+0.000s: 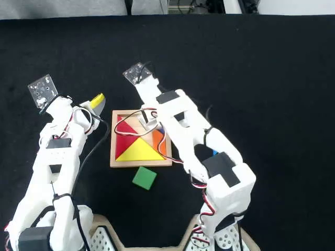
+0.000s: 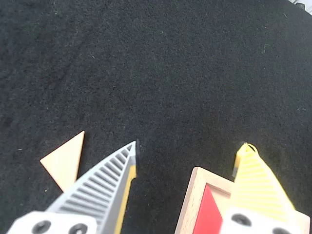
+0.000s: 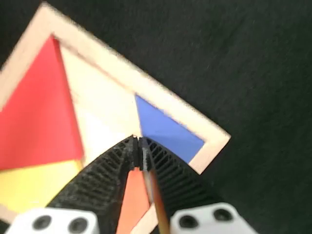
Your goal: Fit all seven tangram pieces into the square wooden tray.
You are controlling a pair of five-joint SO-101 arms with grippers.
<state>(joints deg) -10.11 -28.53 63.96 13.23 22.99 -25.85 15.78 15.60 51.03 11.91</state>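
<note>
At the left of the desk (image 1: 251,68), the left gripper (image 2: 190,146) is seen with its jaws spread wide and nothing between them. A pale triangle (image 2: 64,160) lies flat on the desk just beside one jaw, while the other jaw hangs over a corner of the wooden tray (image 1: 141,163). In the tray, the red piece (image 1: 125,140), yellow piece (image 1: 138,151), orange piece (image 1: 159,144) and blue piece (image 3: 165,129) are already seated. The green square (image 1: 144,178) is left outside, near the tray's near rim. Farther right, the right gripper (image 3: 139,142) is held low over the tray, its jaws clenched tip to tip with no piece visibly caught, where the blue and orange pieces meet.

Several mishaps can be foreseen. The tray could be knocked askew if the left jaw above its corner were lowered or swung. The pale triangle, thin and flat, could be skidded across the desk rather than lifted. Seated pieces could be nudged out of line by the clenched right jaws, so that the gap left for the remaining pieces would be spoiled.
</note>
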